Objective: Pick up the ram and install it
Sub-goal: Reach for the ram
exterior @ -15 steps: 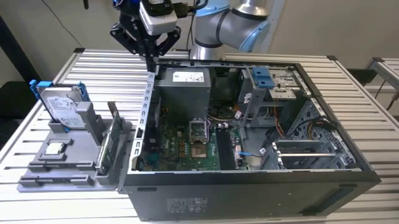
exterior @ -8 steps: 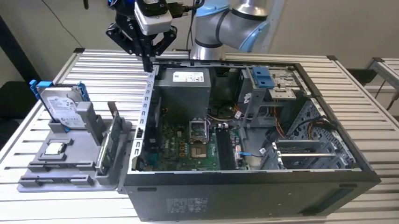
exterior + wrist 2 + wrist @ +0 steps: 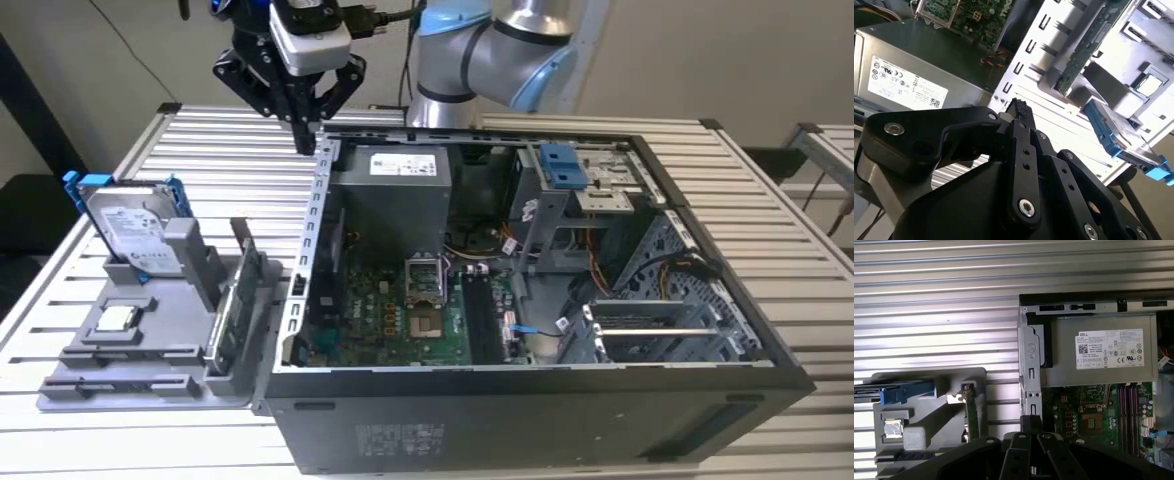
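In the exterior view my gripper (image 3: 306, 140) hangs over the back corner of the open computer case (image 3: 307, 250) on the exterior view's left, pointing down. Its fingers are shut with nothing between them, and both wrist views show the closed tips, gripper (image 3: 1016, 106), gripper (image 3: 1030, 421). The ram (image 3: 127, 353) looks like a thin dark stick lying edge-up in a slot of the grey parts holder (image 3: 80, 395), just in front of the processor chip (image 3: 118, 318). In the first wrist view the ram (image 3: 924, 456) is a dark strip on the holder (image 3: 929, 377). The gripper is well away from it.
On the holder a silver hard drive in a blue frame (image 3: 131, 225) stands at the back and a green circuit board (image 3: 222, 320) stands edge-on beside the case. Inside the case are the power supply (image 3: 390, 185), the motherboard (image 3: 400, 320) with its dark memory slots (image 3: 481, 315), and drive cages (image 3: 587, 190).
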### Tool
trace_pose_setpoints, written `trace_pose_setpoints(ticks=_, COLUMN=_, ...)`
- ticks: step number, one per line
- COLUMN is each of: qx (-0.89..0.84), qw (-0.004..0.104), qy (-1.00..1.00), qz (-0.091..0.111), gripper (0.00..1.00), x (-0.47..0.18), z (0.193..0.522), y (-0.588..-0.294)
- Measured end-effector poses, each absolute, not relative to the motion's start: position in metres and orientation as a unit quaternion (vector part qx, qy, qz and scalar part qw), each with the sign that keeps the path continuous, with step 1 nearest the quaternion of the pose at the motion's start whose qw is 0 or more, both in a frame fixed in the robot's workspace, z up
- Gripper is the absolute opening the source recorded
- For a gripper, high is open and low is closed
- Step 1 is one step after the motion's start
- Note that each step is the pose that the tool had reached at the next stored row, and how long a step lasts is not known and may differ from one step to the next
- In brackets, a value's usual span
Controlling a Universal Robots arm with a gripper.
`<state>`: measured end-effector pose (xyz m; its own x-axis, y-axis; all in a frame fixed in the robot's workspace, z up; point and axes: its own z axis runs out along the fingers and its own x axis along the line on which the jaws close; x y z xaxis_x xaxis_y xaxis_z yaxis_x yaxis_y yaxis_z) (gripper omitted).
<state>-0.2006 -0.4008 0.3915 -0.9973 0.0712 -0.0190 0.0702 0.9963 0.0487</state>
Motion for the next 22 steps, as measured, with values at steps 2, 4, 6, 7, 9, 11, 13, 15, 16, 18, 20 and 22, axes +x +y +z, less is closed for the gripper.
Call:
trace_pose_setpoints(ticks=2, qx=0.035, qw=0.010, qy=0.999, qz=0.024, gripper=0.11, x=-0.204, z=0.392, y=-0.401)
trace_pose_setpoints(ticks=4, qx=0.035, qw=0.010, qy=0.999, qz=0.024, gripper=0.11, x=-0.209, z=0.391, y=-0.402)
trace_pose_setpoints(ticks=6, qx=0.035, qw=0.010, qy=0.999, qz=0.024, gripper=0.11, x=-0.213, z=0.391, y=-0.404)
trace_pose_setpoints(ticks=7, qx=0.035, qw=0.010, qy=0.999, qz=0.024, gripper=0.11, x=-0.216, z=0.391, y=-0.405)
trace_pose_setpoints(ticks=9, qx=0.035, qw=0.010, qy=0.999, qz=0.024, gripper=0.11, x=-0.220, z=0.391, y=-0.408)
trace_pose_setpoints(ticks=11, qx=0.035, qw=0.010, qy=0.999, qz=0.024, gripper=0.11, x=-0.224, z=0.391, y=-0.409)
trace_pose_setpoints(ticks=13, qx=0.035, qw=0.010, qy=0.999, qz=0.024, gripper=0.11, x=-0.227, z=0.391, y=-0.410)
trace_pose_setpoints(ticks=15, qx=0.035, qw=0.010, qy=0.999, qz=0.024, gripper=0.11, x=-0.231, z=0.391, y=-0.411)
trace_pose_setpoints(ticks=16, qx=0.035, qw=0.010, qy=0.999, qz=0.024, gripper=0.11, x=-0.232, z=0.391, y=-0.411)
trace_pose_setpoints(ticks=18, qx=0.035, qw=0.010, qy=0.999, qz=0.024, gripper=0.11, x=-0.235, z=0.391, y=-0.411)
trace_pose_setpoints(ticks=20, qx=0.035, qw=0.010, qy=0.999, qz=0.024, gripper=0.11, x=-0.239, z=0.391, y=-0.412)
trace_pose_setpoints(ticks=22, qx=0.035, qw=0.010, qy=0.999, qz=0.024, gripper=0.11, x=-0.242, z=0.391, y=-0.413)
